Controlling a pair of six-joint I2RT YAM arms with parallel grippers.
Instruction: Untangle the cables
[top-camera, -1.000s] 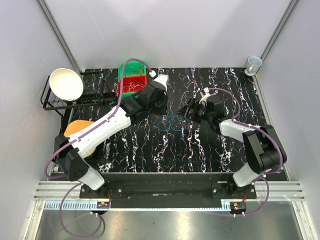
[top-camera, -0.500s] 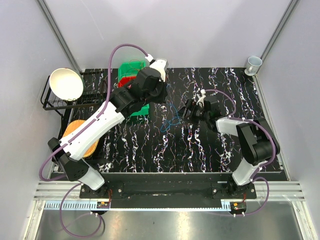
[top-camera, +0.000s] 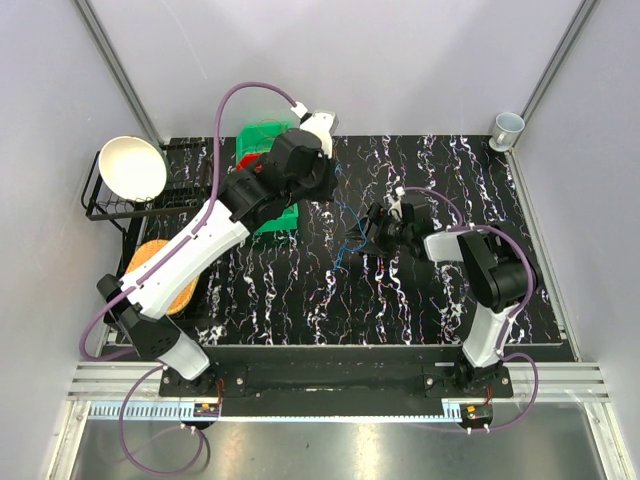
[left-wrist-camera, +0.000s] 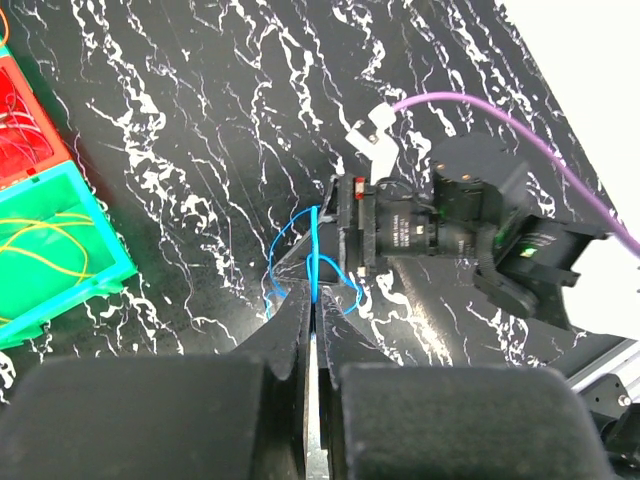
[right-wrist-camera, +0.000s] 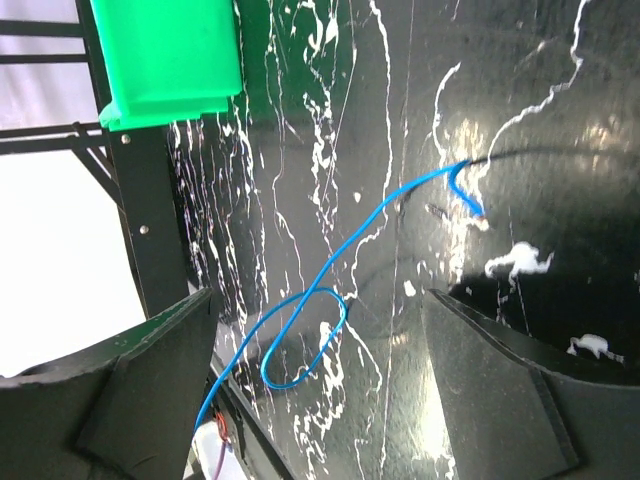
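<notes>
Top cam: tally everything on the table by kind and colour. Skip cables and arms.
Green bins: 2
Red bin: 1
White bowl: 1
Black wire rack: 1
Cup: 1
Orange disc: 1
Total: 7

White bowl (top-camera: 133, 167) on black rack (top-camera: 170, 198) far left, mug (top-camera: 507, 128) far right

The top camera looks down from above the near edge of the black, white-veined counter (top-camera: 300, 290). The left wrist camera peers down past the black two-finger left tool (left-wrist-camera: 312, 300). The right wrist camera skims the counter closely, framed by the right tool (right-wrist-camera: 318, 295). All share the thin blue cable loops (top-camera: 345, 240) and green plastic bin (top-camera: 262, 130).
</notes>
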